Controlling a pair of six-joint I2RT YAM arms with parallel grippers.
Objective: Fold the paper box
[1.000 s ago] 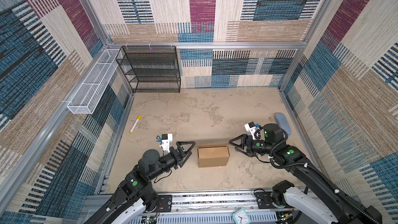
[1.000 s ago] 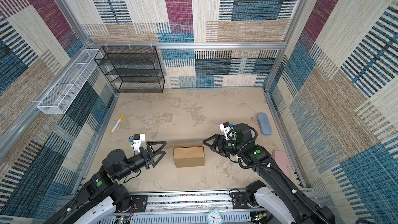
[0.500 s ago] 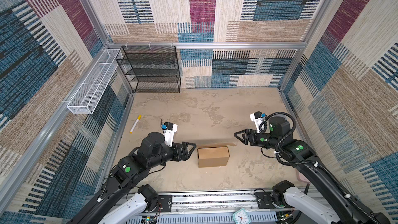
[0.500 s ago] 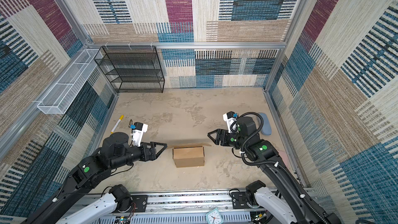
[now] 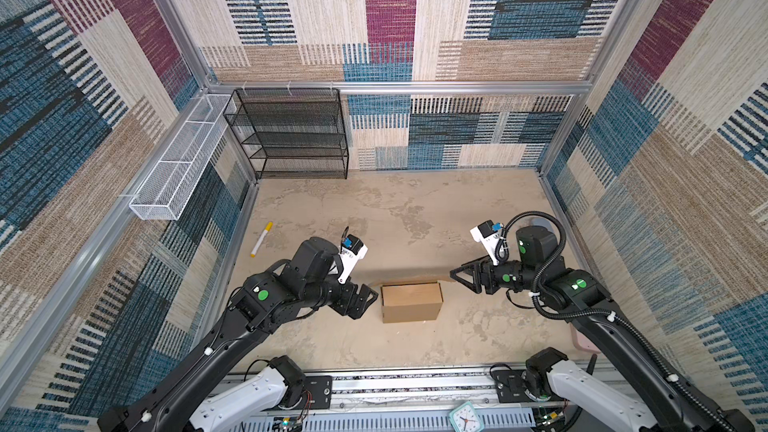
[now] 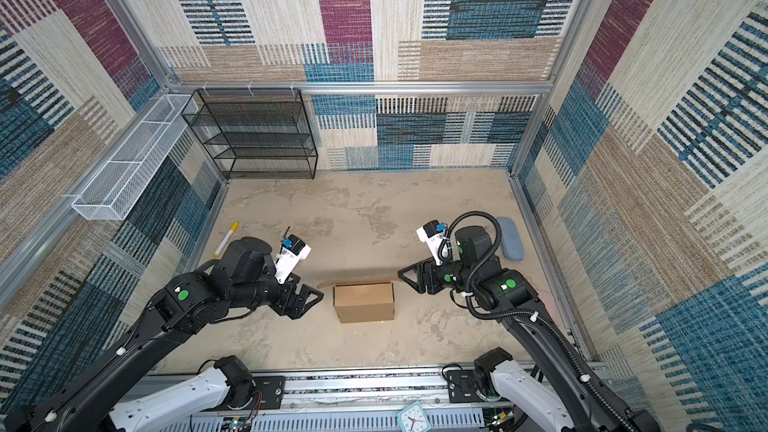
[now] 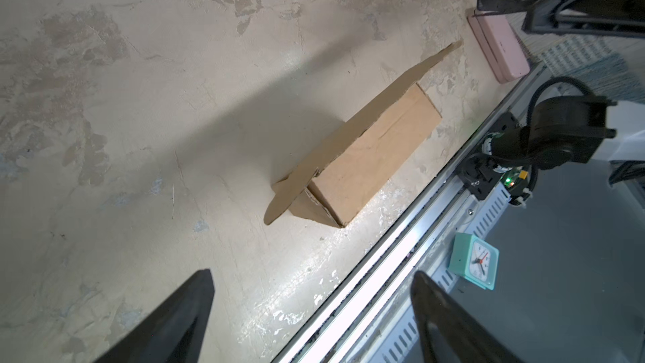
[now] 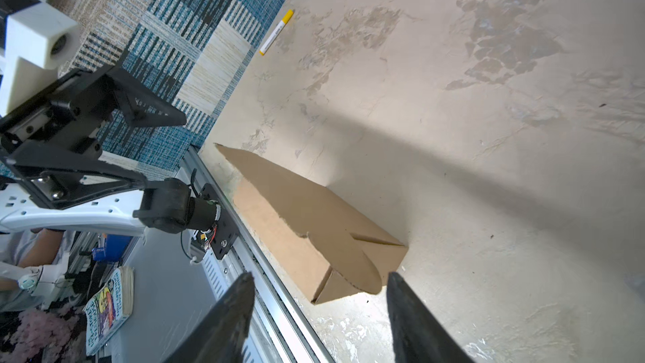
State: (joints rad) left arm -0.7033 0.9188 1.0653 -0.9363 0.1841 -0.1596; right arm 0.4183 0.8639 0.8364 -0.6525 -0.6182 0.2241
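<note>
Both claws are turning near the paper box, which is sitting on the bench between them. It is lying just ahead of the left claw and a little further off the tips of the right claw. The left claw is gaping wide and gripping nothing. The right claw is also standing apart and empty, though it is looking narrower than a second ago. The lid flap is sticking up ajar, seemingly untucked, so the closing fold is probably still waiting.
</note>
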